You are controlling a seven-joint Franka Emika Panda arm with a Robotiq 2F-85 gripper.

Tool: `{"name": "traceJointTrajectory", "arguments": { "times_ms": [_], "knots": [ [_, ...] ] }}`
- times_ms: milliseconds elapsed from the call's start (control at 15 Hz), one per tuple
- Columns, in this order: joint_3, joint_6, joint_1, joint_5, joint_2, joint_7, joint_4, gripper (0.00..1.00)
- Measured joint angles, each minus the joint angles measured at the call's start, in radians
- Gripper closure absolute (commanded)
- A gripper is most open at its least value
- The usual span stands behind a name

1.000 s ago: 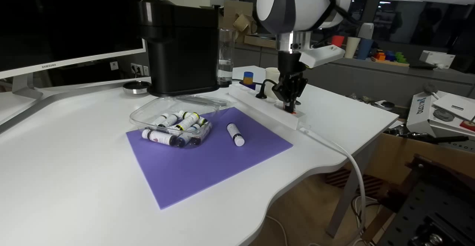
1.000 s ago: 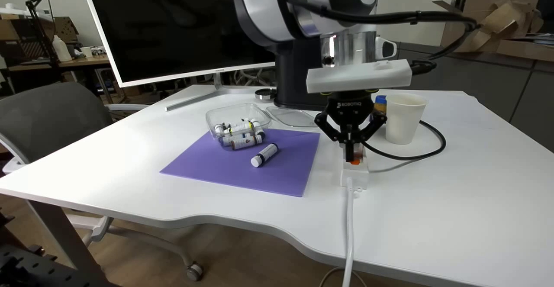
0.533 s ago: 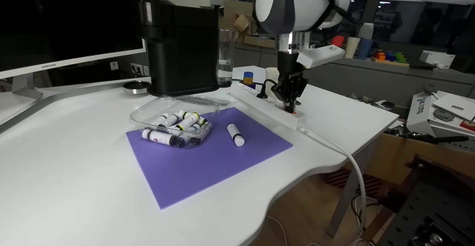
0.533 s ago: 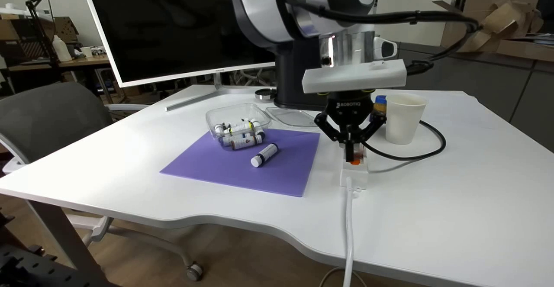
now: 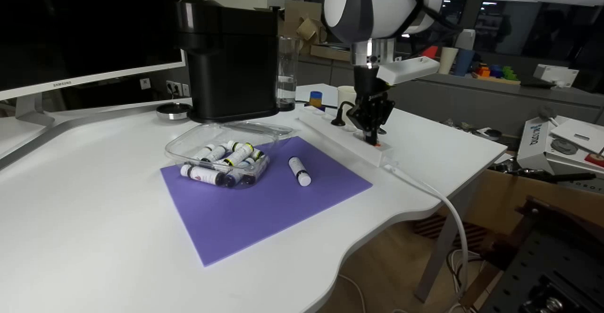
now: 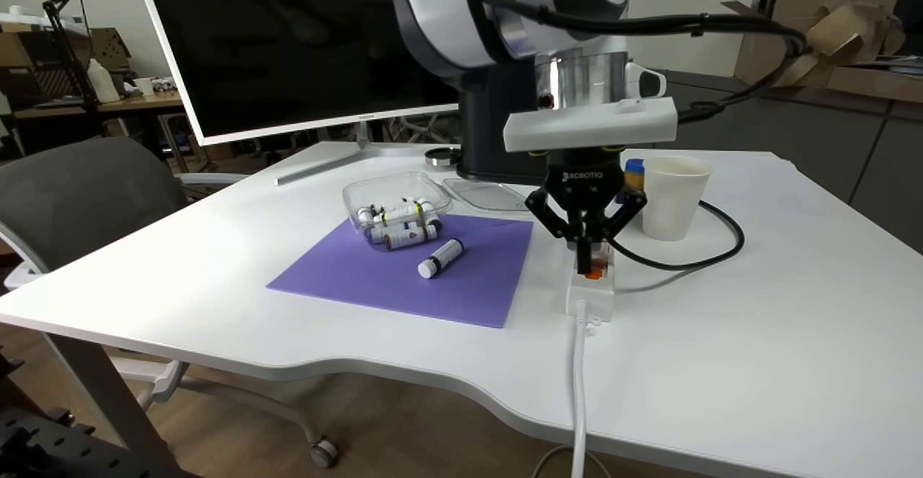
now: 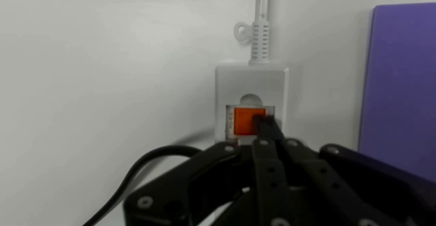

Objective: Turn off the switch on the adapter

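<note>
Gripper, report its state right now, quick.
Gripper: closed, holding nothing, its tip at the orange switch on the white adapter; whether it is pressing cannot be told.

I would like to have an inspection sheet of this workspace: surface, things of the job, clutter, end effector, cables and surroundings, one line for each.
Surface: white table, with a purple mat lying on it.
Job's things: white adapter on the table; its orange switch is partly hidden, on or off cannot be told.
Clutter: clear box of small bottles, one loose bottle on the mat, white cup.
End effector: jaws closed together, tip at the switch; whether it presses cannot be told.
Cables: white cord runs from the adapter over the table edge; black cable is plugged into the adapter.
Surroundings: screen, black machine, gray chair.
</note>
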Motion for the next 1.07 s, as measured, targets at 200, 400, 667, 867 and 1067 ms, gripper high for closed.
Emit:
{"name": "traceJointTrajectory", "arguments": {
  "times_ms": [200,400,667,867,1067],
  "knots": [
    [-0.014,-0.02,0.012,-0.001,0.002,0.022,0.005,1.0],
    [-0.058,-0.023,0.05,-0.056,0.01,0.095,0.003,1.0],
    [-0.155,-0.024,0.152,-0.177,0.035,0.248,0.007,1.0],
    [-0.168,-0.025,0.173,-0.201,0.037,0.268,0.005,1.0],
    [-0.162,-0.02,0.174,-0.214,0.024,0.266,-0.014,1.0]
  ]
}}
